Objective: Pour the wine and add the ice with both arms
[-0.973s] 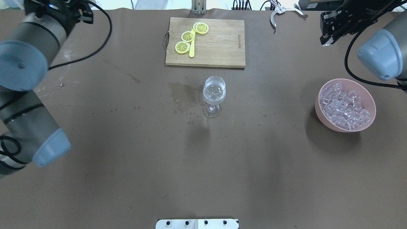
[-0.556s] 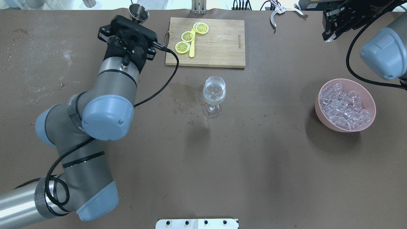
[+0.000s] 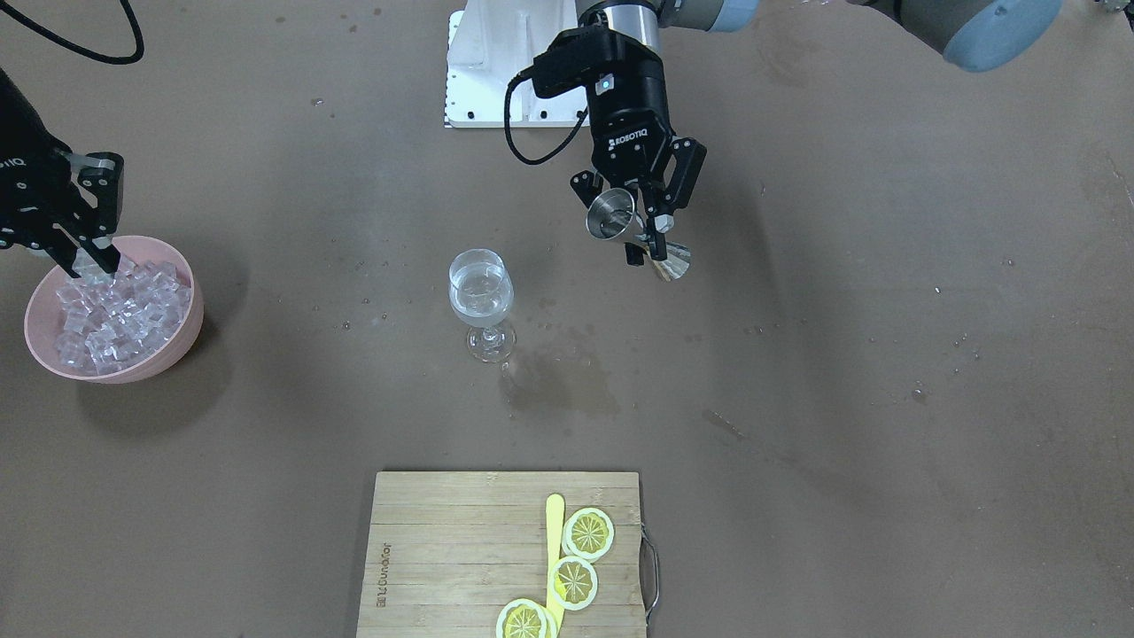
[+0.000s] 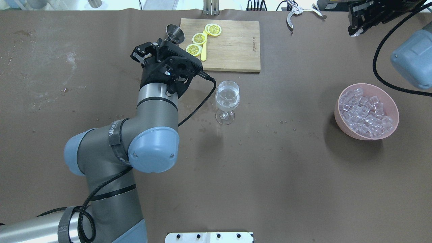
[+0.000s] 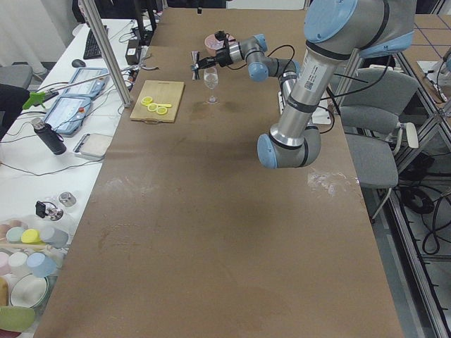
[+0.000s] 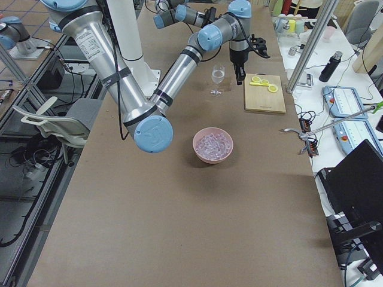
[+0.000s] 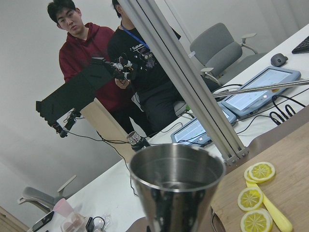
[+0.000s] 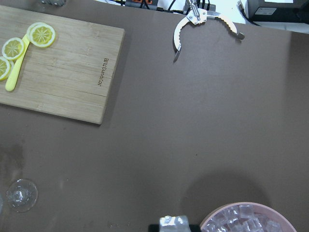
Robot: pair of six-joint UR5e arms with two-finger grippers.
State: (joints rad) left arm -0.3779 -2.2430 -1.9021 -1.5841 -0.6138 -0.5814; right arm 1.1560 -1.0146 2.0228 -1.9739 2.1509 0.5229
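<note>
A stemmed wine glass [image 4: 227, 98] stands mid-table with clear wine [image 3: 480, 306] in its bowl. My left gripper [image 3: 645, 232] is shut on the waist of a steel jigger [image 4: 174, 32], raised beside the glass on its left in the overhead view. The jigger's cup shows at the lower middle of the left wrist view [image 7: 176, 183]. Ice [image 4: 366, 113] fills a pink bowl [image 4: 341, 121] at the right. Above that bowl, my right gripper [image 3: 84, 257] is shut on one ice cube [image 8: 173, 222], which shows at the bottom of the right wrist view.
A wooden cutting board [image 4: 233, 47] with lemon slices [image 4: 199, 38] and a yellow knife lies behind the glass. Metal tongs [image 4: 293, 13] lie at the far edge. A wet patch [image 4: 194, 99] and droplets surround the glass. People [image 7: 87, 53] stand beyond the table.
My left arm has swung in from the left and carried the jigger rightward to just beside the glass. The right gripper has risen slightly.
</note>
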